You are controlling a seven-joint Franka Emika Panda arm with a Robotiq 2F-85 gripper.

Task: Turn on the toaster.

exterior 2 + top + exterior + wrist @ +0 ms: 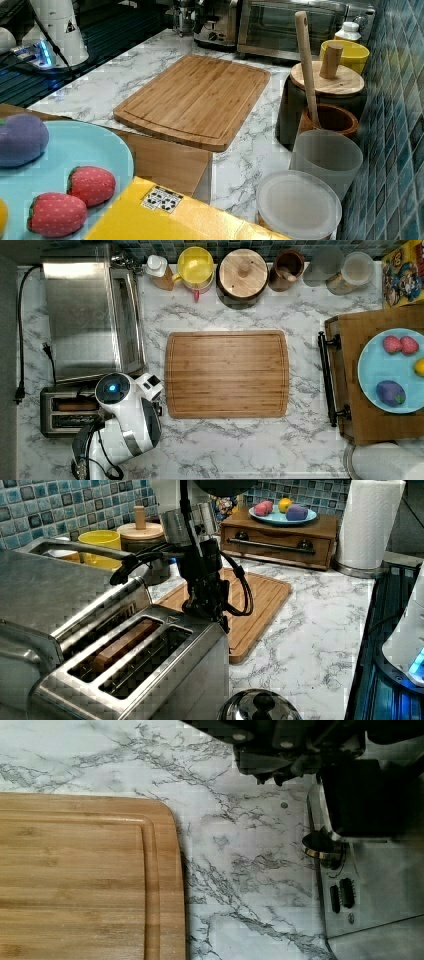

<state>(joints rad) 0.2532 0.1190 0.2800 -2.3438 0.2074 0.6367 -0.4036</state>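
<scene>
Nearest the left view's camera, the toaster (135,665) is seen on the marble counter (310,625), a brown slice lodged in one slot. Its far end is met by the gripper (212,612); whether the fingers are spread cannot be told. Beyond lies the cutting board (260,600), alongside the toaster oven (55,590).

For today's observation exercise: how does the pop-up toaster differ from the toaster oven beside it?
The toaster is much smaller than the toaster oven. The toaster has two open top slots, one holding bread; the toaster oven has a flat closed top. The toaster oven has a front bar handle. Both are brushed steel.
</scene>
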